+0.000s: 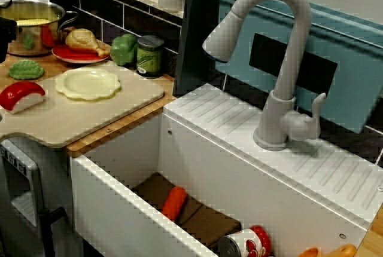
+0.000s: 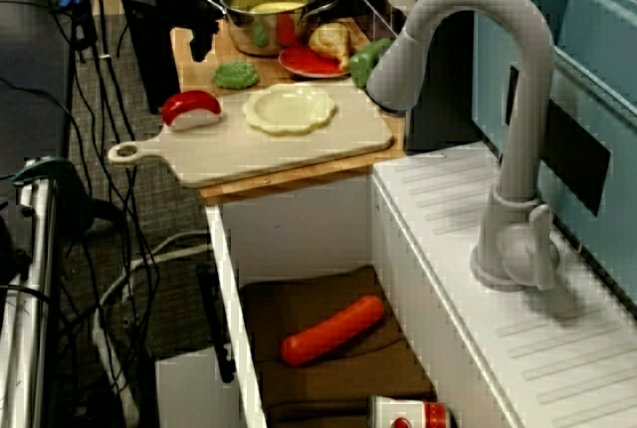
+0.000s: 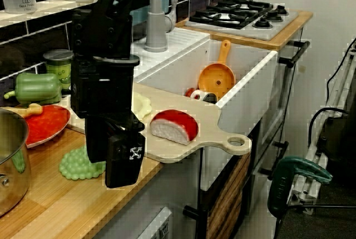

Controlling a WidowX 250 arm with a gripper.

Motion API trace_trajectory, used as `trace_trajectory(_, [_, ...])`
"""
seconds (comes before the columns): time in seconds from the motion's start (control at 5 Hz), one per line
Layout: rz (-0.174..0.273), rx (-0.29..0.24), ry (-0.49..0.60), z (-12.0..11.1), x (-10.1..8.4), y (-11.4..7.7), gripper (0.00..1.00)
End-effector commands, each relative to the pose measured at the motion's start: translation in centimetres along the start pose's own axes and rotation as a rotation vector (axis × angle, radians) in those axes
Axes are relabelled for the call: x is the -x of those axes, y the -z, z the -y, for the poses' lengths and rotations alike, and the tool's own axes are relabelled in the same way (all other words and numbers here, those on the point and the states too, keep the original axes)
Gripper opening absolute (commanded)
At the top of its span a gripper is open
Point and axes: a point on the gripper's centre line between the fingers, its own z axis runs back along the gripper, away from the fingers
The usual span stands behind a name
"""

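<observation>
Toy kitchen counter and sink, shown from 3 angles. In the view from the counter's end, a black robot arm fills the left of the frame. Its gripper points down at lower left over a wooden counter. The fingers merge into 1 dark mass, so it cannot be told whether they are spread or pressed together. A knobbly green toy vegetable lies on the counter just behind the gripper, partly hidden by it. Whether the 2 touch cannot be told. A steel pot sits at the left edge. At centre, a red-and-white toy sushi piece rests on a pale cutting board. In the view across the sink, a cream plate lies on the board at upper left. A grey faucet arches at right, and an orange toy sausage lies in the sink at bottom centre.
</observation>
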Motion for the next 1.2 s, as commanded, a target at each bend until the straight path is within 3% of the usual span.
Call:
trace_trajectory(0.0, [0.027,-0.018,-0.008,-0.3,-0.6,0.7,1.0])
trace_trajectory(0.2, [0.024,-0.032,-0.015,-0.1,-1.0,1.3,1.0])
trace_trajectory(0.4, [0.016,-0.028,-0.005,0.0,-1.0,1.2,0.21])
trace_trajectory(0.6, [0.014,-0.02,-0.004,0.0,-0.9,1.0,0.0])
trace_trajectory(1.0, [-0.018,0.01,-0.034,0.9,-1.1,0.9,0.0])
